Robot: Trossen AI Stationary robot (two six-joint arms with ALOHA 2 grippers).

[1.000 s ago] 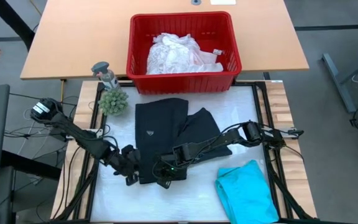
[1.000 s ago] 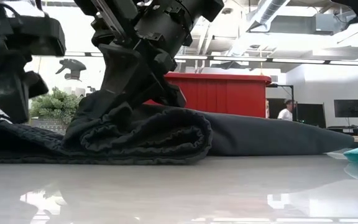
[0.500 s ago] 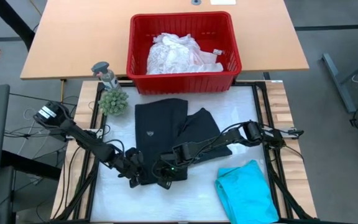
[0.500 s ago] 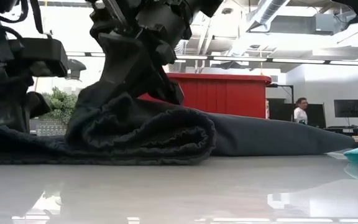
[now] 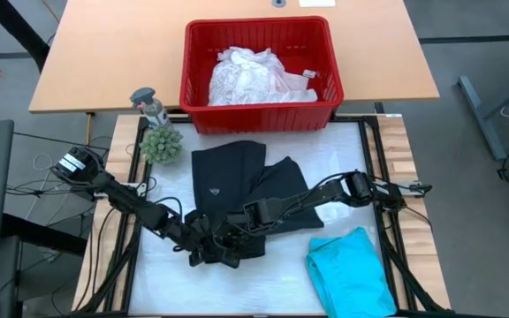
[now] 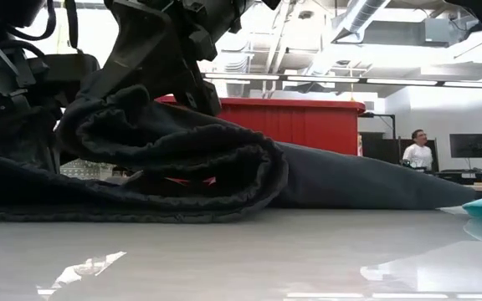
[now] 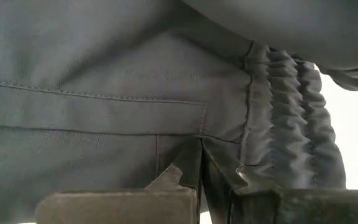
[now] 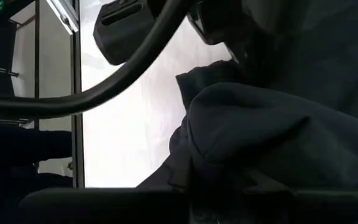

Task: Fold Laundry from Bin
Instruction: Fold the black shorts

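Note:
A black garment (image 5: 237,190) lies on the white mat, its near end with a gathered elastic band (image 6: 224,167) curled up off the mat. My left gripper (image 5: 203,249) is at that near end's left part, shut on the cloth (image 7: 201,163). My right gripper (image 5: 237,237) is just right of it, holding the raised cloth (image 6: 153,63). A folded teal garment (image 5: 352,269) lies at the near right. The red bin (image 5: 261,64) stands beyond the mat and holds the white lacy top (image 5: 250,75). My left gripper has its two fingertips (image 7: 179,177) closed together against the black garment just beside the gathered band (image 7: 291,124), coming slanting down from the table's left. How many layers are between them is hidden. That part lies low by the mat. My right gripper holds the black garment's near end (image 8: 260,124) bunched in several layers, coming slanting down from the table's right. The fingers are hidden under the cloth. The held end is lifted off the mat (image 6: 141,125); the rest lies flat.
A small green plant (image 5: 161,143) and a grey spray bottle (image 5: 151,106) stand at the mat's far left corner. Bare white mat (image 5: 272,283) lies toward the near edge. A person (image 6: 417,150) shows far off in the room.
My left gripper has moved toward the table's right, up to the garment's near end beside my right gripper. My right gripper has risen a little, and the gathered near end has lifted and opened into a loose roll; the rest of the garment has stayed flat.

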